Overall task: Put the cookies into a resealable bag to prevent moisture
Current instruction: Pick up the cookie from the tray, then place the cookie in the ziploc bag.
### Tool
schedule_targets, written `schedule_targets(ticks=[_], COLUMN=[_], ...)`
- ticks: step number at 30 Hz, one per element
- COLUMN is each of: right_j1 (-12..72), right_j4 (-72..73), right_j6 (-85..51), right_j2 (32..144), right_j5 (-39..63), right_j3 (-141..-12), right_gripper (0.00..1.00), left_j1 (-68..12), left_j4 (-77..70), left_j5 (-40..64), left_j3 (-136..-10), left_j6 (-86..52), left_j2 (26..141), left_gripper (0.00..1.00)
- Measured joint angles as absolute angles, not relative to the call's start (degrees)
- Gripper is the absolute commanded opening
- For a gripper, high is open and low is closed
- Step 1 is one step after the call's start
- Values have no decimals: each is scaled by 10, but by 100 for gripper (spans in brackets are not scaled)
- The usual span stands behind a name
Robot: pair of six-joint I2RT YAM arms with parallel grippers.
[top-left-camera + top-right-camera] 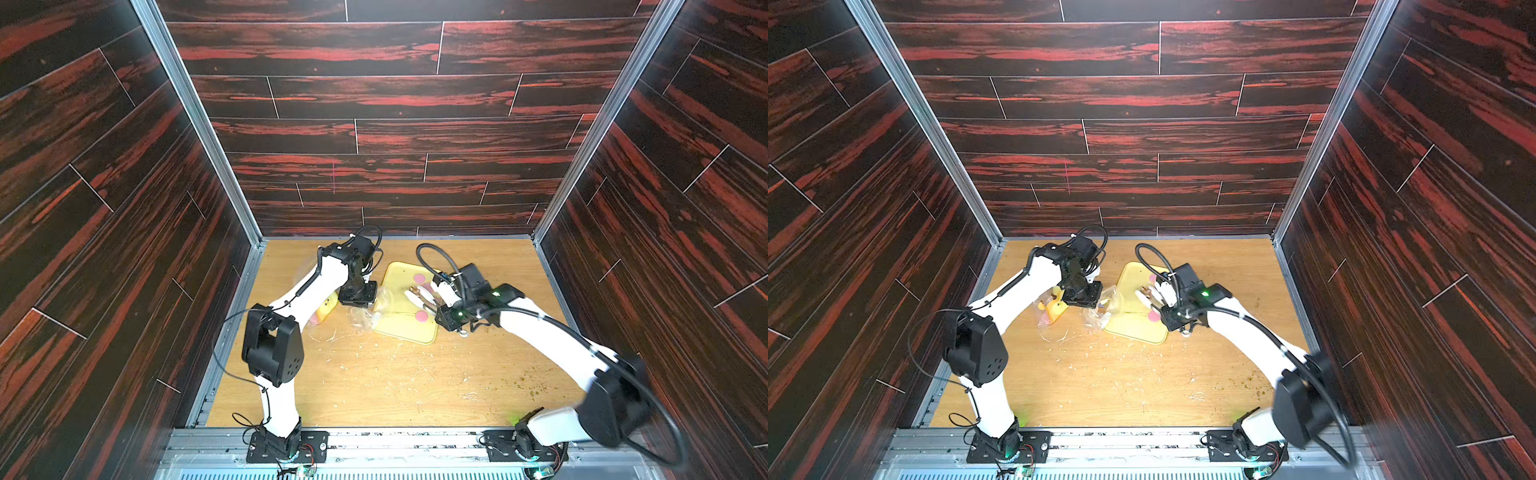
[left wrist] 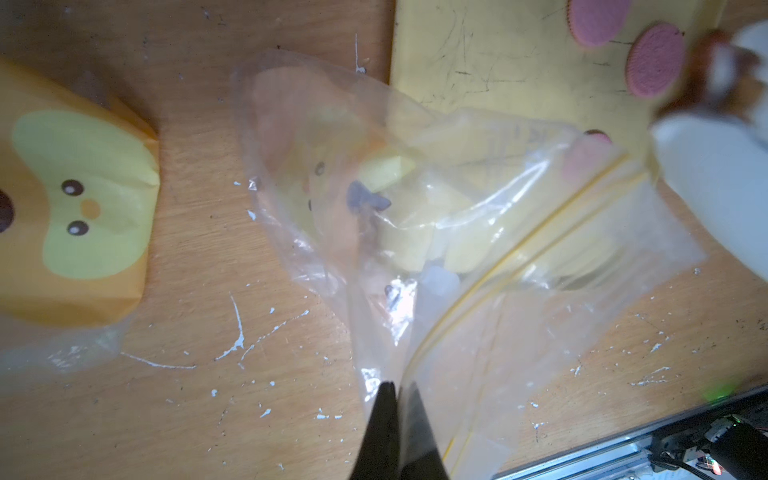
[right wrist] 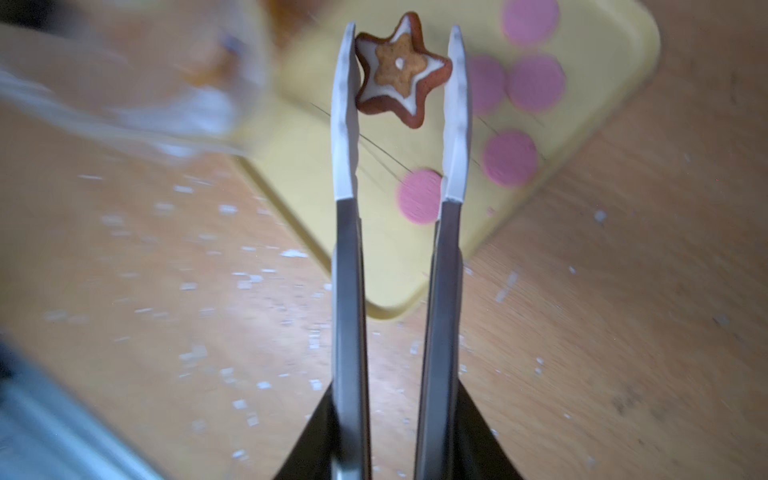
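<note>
Right tool point(image 3: 402, 50) clamped half-closed on star cookie point(image 3: 401, 70) over tray point(image 1: 399, 326); bag point(image 1: 365, 316) at tray's 9 o'clock pinched by closed left tool point(image 2: 398, 386).

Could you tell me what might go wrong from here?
The star cookie is pinched only by its points at the tips of the tongs, so it may slip out. The bag is pinched at one edge by the left gripper and looks limp, so the cookie may miss its mouth.

so the left gripper point(image 2: 394, 390) has its black jaws pinched tight on the clear plastic zip bag point(image 2: 498, 257), yellow showing through. Round pink cookies point(image 2: 656, 60) sit on the scratched yellow tray point(image 2: 478, 54) partly under it.
</note>
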State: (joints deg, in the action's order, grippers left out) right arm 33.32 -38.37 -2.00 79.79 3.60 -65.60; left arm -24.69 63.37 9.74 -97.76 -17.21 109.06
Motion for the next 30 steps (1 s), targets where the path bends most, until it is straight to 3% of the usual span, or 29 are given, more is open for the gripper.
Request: schedule_targets(ticks=[9,20,25,30], right_j1=[368,366,350,280], right_j4=[-350,-321,-311,-338], right_j6=[-21,-24,-24,-23], right_j2=[793,849,828,753], right_j5=[161,169,173,150], right_j3=[-644,-658,-640,-599], right_gripper=[35,53,51,49], left_j1=[-243,-237,-232,-226], left_j4=[634,636,636,635], left_j5=[106,131,135,143], left_j3=[-996,-996,-996,-996], left_j6=[-169,-169,-169,-169], left_j2=[1098,1098,1098,1097], left_gripper=[0,0,0,0])
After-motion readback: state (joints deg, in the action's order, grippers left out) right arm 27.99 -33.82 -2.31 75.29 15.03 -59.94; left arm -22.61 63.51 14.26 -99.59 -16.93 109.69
